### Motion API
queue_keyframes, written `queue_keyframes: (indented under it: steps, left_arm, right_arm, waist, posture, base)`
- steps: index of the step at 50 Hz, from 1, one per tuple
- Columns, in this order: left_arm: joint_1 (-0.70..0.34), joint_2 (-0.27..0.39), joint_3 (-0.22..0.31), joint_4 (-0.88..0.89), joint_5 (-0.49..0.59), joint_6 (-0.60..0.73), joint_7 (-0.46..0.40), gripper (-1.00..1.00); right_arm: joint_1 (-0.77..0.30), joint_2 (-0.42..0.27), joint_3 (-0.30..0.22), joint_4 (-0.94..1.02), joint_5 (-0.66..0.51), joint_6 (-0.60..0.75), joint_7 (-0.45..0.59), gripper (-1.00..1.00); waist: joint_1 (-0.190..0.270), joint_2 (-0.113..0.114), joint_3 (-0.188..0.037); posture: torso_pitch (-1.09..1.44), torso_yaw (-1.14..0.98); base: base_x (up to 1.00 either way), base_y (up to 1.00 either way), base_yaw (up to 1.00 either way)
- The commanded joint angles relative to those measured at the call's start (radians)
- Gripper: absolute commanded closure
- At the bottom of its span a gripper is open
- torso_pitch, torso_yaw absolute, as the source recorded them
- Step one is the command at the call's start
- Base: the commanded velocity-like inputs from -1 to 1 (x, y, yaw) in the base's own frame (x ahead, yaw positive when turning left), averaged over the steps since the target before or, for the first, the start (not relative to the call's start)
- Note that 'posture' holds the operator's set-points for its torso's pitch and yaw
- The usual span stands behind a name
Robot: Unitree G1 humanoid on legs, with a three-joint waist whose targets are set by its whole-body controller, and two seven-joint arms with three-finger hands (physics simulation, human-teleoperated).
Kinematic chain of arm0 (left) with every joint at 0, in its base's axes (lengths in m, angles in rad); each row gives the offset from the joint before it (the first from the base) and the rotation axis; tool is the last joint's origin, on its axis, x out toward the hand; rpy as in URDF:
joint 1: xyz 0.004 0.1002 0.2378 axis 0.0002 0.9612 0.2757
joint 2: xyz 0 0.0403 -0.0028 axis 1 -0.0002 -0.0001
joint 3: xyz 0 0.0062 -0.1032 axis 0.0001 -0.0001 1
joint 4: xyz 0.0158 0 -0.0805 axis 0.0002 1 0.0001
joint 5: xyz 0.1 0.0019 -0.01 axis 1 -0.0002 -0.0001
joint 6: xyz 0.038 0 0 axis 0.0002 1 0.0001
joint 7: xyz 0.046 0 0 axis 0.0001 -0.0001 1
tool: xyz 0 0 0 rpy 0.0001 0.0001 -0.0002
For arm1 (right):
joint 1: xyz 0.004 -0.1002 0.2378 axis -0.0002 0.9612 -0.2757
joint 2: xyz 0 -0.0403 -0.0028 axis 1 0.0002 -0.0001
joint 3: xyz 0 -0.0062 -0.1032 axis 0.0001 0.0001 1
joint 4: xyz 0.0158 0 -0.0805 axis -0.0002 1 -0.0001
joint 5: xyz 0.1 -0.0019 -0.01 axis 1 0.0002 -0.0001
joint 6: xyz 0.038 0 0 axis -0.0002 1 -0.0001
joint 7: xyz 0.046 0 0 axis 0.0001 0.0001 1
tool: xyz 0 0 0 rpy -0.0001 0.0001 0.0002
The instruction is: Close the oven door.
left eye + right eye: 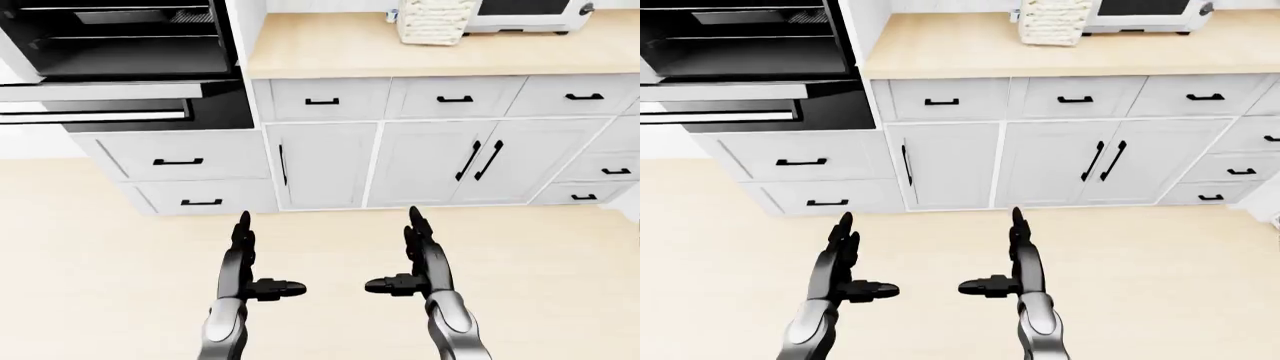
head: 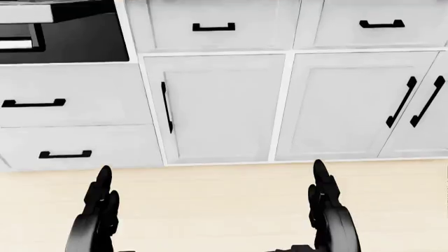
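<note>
Oven [image 1: 120,45]: sitting at 10 o'clock in the left-eye view, cavity showing dark, racks visible inside.
Oven door [image 1: 100,101]: hanging open, lying roughly level below the cavity and projecting out from the cabinet run; pale handle bar showing along its near edge.
Left hand [image 1: 245,259]: hovering over the floor at 7 o'clock in the left-eye view, well apart from the oven door; fingers [image 1: 243,225] pointing up the view toward the cabinets, thumb sticking out sideways toward the other hand; spread apart, gripping nothing.
Right hand [image 1: 420,259]: hovering at 5 o'clock, level with the left hand; fingers [image 1: 414,219] extended, thumb pointing inward; spread apart, gripping nothing.
Countertop [image 1: 420,49]: light wood top running across 1 o'clock, above the white drawers.
Woven basket [image 1: 435,21]: standing on the countertop at 12 to 1 o'clock.
Toaster oven [image 1: 525,13]: standing just beside the basket, at its right, partly cut off by the top edge.
Cabinet doors [image 1: 400,161]: shut, black handles, below the drawers.
Floor [image 1: 100,255]: pale wood, lying under both hands.
</note>
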Motion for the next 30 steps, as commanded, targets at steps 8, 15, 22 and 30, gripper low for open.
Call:
queue_keyframes:
  steps: [8, 15, 22, 30]
  left_arm:
    - [-0.028, 0.005, 0.0, -0.092, -0.013, -0.031, -0.011, -1.0]
    - [-0.016, -0.008, 0.007, -0.139, -0.064, 0.115, -0.028, -1.0]
    - [0.001, -0.072, 0.072, -0.232, -0.35, 0.415, 0.185, -1.0]
    - [0.002, -0.091, 0.123, -0.267, -0.699, 0.593, 0.389, -1.0]
  right_arm:
    - [-0.047, -0.002, 0.001, -0.046, 0.004, -0.082, -0.003, -1.0]
    - [-0.253, -0.041, -0.073, 0.278, 0.1, -0.139, 0.027, -1.0]
    - [-0.586, -0.099, -0.218, 1.084, 0.477, -0.344, 0.227, -1.0]
    - [-0.624, -0.104, -0.298, 1.227, 0.766, -0.229, 0.377, -1.0]
  waist:
    - [0.007, -0.006, -0.074]
    - [0.003, -0.003, -0.082]
    - [-0.006, 0.0, -0.101]
    - [-0.001, -0.003, -0.097]
  posture:
    - [0.0, 0.0]
    - [0.0, 0.0]
    - [0.0, 0.0]
    - [0.0, 0.0]
  base:
    - [0.0, 0.0, 0.0]
    - [0.0, 0.0, 0.0]
    - [0.0, 0.0, 0.0]
    - [0.0, 0.0, 0.0]
